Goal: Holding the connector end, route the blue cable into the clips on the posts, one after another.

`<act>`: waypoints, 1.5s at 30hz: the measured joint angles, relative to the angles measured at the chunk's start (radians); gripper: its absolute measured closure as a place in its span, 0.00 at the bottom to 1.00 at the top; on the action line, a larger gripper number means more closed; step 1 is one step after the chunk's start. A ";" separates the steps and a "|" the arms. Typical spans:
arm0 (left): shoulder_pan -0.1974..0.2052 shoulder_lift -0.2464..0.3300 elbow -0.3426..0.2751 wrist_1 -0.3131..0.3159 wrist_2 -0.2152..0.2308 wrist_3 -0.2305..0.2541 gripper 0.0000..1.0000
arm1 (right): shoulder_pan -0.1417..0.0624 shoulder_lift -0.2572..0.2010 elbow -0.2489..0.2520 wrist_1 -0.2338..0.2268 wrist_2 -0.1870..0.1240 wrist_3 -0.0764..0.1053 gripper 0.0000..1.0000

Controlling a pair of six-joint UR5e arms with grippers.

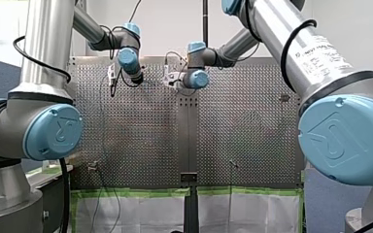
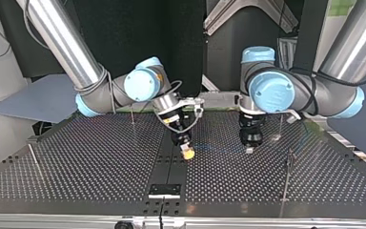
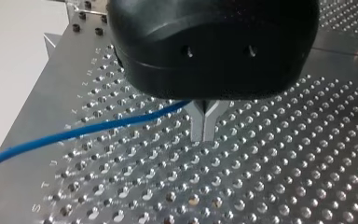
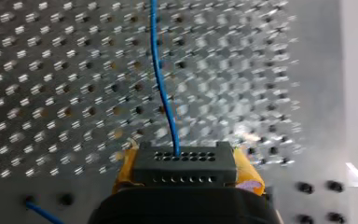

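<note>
The blue cable (image 4: 161, 79) leaves a black connector (image 4: 184, 169) that my right gripper (image 4: 184, 161) is shut on between yellow pads (image 4: 126, 170). In the top view my right gripper (image 2: 187, 152) hangs low over the middle of the perforated table (image 2: 86, 167), and the blue cable (image 2: 219, 150) runs faintly across to my left gripper (image 2: 249, 149). My left gripper (image 3: 204, 133) is black with metal fingers, pressed together just above the plate. The blue cable (image 3: 74, 134) reaches their base and trails away off the table's edge.
Thin clip posts stand on the plate: one (image 2: 288, 167) near the top view's right front, one (image 2: 33, 157) at its left, two further back (image 2: 132, 115) (image 2: 280, 128). A black bracket (image 2: 164, 190) sits at the front middle. Both arms' elbows fill the front view's sides.
</note>
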 joint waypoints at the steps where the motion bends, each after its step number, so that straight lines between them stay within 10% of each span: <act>1: -0.005 0.000 0.000 0.000 0.000 0.001 1.00 | -0.003 0.000 0.011 -0.001 0.006 -0.002 1.00; 29: -0.102 -0.113 -0.048 0.060 -0.069 0.019 1.00 | -0.048 0.000 0.225 -0.018 0.073 -0.037 1.00; 45: -0.163 -0.194 -0.116 0.150 -0.102 -0.008 1.00 | -0.070 0.003 0.350 -0.149 0.074 -0.012 1.00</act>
